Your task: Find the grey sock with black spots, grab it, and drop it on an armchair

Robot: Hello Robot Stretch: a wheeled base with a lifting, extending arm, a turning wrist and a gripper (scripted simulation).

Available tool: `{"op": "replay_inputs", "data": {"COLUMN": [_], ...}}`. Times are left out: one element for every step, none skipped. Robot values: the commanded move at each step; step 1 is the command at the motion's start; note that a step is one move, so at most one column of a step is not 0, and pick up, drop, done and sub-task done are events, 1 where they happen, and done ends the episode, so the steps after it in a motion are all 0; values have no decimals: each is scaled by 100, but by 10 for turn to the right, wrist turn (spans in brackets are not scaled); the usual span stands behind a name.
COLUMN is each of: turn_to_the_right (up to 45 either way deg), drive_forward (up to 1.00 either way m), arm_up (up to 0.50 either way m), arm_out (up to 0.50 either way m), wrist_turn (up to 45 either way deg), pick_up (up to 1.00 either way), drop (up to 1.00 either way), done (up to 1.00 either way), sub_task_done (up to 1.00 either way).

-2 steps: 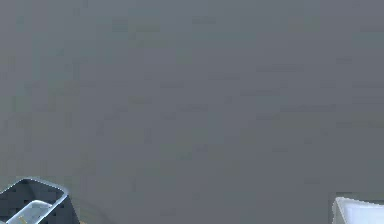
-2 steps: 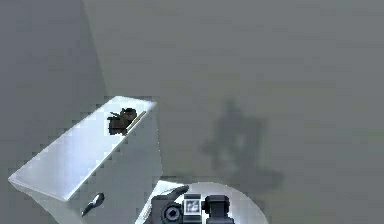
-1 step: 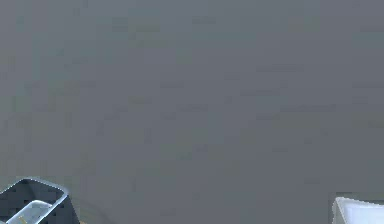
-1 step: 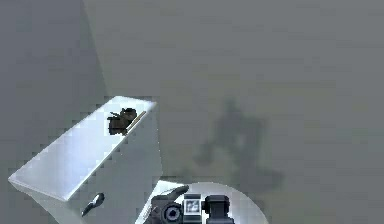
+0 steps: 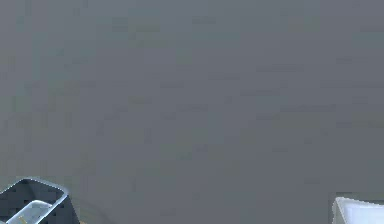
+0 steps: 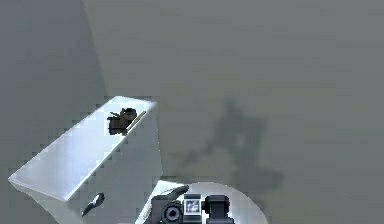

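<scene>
**A:** Where is the claw?

**B:** The claw [image 6: 166,206] sits at the arm side view's bottom edge, just left of the white square [image 6: 190,207] with black marks. A pale round surface [image 6: 240,195] lies behind and to its right.

**A:** Is it gripping anything?

**B:** I cannot tell. The side of a white cabinet [image 6: 70,160] stands right behind its far end.

**A:** And the sock?

**B:** A dark grey lump [image 6: 122,121] with black patches, sock-like, lies on the cabinet's top. It is up and to the left of the claw and well apart from it, near the top's far end.

**A:** Anything else?

**B:** A small dark handle [image 6: 92,205] sits on the cabinet's front, left of the claw. The forward view has a dark bin [image 5: 30,200] in its bottom left corner and a white thing [image 5: 358,212] in its bottom right, both against a grey wall [image 5: 200,90].
</scene>
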Motion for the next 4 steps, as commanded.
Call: {"op": "replay_inputs", "data": {"turn_to_the_right": [0, 0, 0, 0], "drive_forward": [0, 0, 0, 0], "arm_up": [0, 0, -30, 0], "arm_out": [0, 0, 0, 0], "wrist_turn": [450, 60, 0, 0], "pick_up": [0, 0, 0, 100], "drop": [0, 0, 0, 0], "done": [0, 0, 0, 0], "sub_task_done": [0, 0, 0, 0]}}
